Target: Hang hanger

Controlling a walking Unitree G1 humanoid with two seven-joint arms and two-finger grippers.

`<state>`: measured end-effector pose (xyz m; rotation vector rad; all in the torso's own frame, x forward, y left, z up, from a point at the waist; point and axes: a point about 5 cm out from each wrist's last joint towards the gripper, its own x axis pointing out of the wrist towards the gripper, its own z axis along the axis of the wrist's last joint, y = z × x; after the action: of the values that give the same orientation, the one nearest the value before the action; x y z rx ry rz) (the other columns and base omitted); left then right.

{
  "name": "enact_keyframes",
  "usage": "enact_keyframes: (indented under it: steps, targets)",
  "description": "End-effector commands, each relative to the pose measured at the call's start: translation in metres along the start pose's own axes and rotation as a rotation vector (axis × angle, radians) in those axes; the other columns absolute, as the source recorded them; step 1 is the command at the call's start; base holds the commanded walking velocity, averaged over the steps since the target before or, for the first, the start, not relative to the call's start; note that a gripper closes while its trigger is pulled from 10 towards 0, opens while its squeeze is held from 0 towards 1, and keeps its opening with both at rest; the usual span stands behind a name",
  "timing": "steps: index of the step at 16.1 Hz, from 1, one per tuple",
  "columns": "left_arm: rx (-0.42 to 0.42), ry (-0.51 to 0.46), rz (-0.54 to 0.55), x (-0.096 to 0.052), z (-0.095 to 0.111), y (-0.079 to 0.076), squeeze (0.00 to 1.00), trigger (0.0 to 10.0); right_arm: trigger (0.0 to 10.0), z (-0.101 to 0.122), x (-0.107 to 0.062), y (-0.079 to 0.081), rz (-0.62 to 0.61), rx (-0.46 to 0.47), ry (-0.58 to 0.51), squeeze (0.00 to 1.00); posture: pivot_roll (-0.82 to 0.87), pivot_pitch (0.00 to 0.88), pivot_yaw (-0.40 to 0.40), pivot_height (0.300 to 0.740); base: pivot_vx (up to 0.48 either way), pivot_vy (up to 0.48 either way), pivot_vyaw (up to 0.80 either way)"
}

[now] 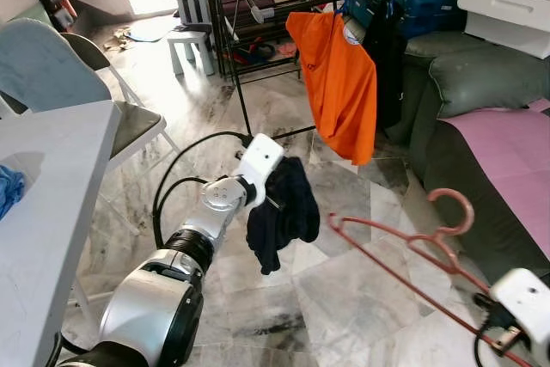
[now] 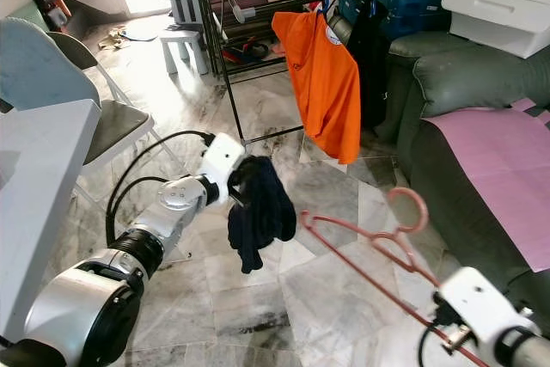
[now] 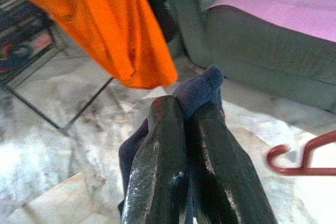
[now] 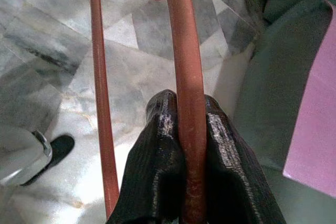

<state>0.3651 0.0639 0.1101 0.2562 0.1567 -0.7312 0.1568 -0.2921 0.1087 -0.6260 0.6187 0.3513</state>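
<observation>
Drying rack (image 1: 258, 6) stands at the back with an orange shirt (image 1: 339, 83) hanging on it. Left gripper (image 3: 184, 145) is clamped on a dark garment (image 1: 282, 211) above the floor. Right gripper (image 4: 184, 129) pinches a pink hanger (image 1: 412, 251).

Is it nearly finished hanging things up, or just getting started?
Midway, roughly. An orange shirt already hangs on the rack. The left gripper holds a dark garment, the right gripper a pink hanger. Garment and hanger are apart; joining and hanging them remain.
</observation>
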Motion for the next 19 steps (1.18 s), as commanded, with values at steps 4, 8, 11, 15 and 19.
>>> enact_keyframes:
  steps: [4, 8, 11, 15, 19]
  targets:
    - [0.015, -0.096, -0.049, -0.001, 0.017, 0.004, 0.0, 10.0, 10.0, 0.005, 0.01, -0.002, -0.006, -0.028, -0.029, 0.0, -0.07, 0.0, 0.063, 0.74, 0.0, 0.0, 0.0]
    - [0.013, -0.182, -0.103, 0.002, 0.033, -0.002, 0.0, 10.0, 10.0, 0.006, 0.024, 0.003, 0.013, 0.01, -0.053, 0.0, -0.07, 0.0, 0.059, 0.74, 0.0, 0.0, 0.0]
    - [-0.006, -0.262, -0.165, 0.004, 0.047, -0.01, 0.0, 10.0, 10.0, -0.001, 0.04, 0.008, 0.009, 0.077, -0.034, 0.0, -0.07, 0.0, 0.056, 0.74, 0.0, 0.0, 0.0]
    - [-0.042, -0.415, -0.294, 0.001, 0.073, -0.023, 0.0, 10.0, 10.0, -0.016, 0.068, 0.002, -0.154, 0.46, -0.035, 0.0, -0.05, 0.0, 0.042, 0.74, 0.0, 0.0, 0.0]
    - [-0.113, -0.448, -0.405, -0.004, 0.081, -0.034, 0.0, 10.0, 10.0, -0.024, 0.079, -0.024, -0.368, 0.86, -0.093, 0.0, -0.05, 0.0, 0.041, 0.74, 0.0, 0.0, 0.0]
